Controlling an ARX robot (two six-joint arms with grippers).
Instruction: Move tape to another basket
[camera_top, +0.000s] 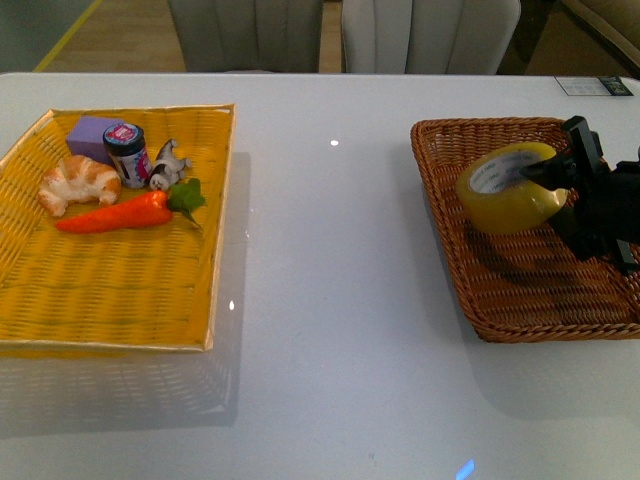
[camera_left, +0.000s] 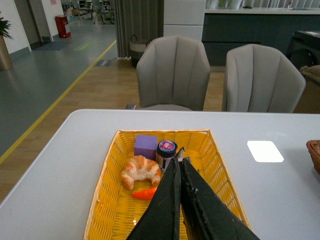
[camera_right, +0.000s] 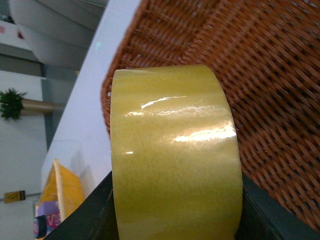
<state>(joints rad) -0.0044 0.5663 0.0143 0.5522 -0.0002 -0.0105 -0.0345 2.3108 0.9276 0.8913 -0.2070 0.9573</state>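
Observation:
The tape (camera_top: 503, 190), a wide yellow roll with a white core, is held over the dark brown wicker basket (camera_top: 520, 290) at the right of the table. My right gripper (camera_top: 545, 178) grips it, one black finger through the core. In the right wrist view the tape (camera_right: 172, 155) fills the middle between the black fingers (camera_right: 85, 220), with the brown basket (camera_right: 270, 80) behind it. My left gripper (camera_left: 178, 165) is shut and empty, on my side of the yellow tray (camera_left: 107, 210); it does not show in the front view.
The yellow-orange flat woven tray (camera_top: 120, 290) at the left holds a croissant (camera_top: 78, 182), a carrot (camera_top: 118, 214), a purple block (camera_top: 92, 134), a small jar (camera_top: 127, 153) and a small grey figure (camera_top: 168, 165). Two grey chairs (camera_left: 175, 75) stand behind the white table (camera_top: 330, 250).

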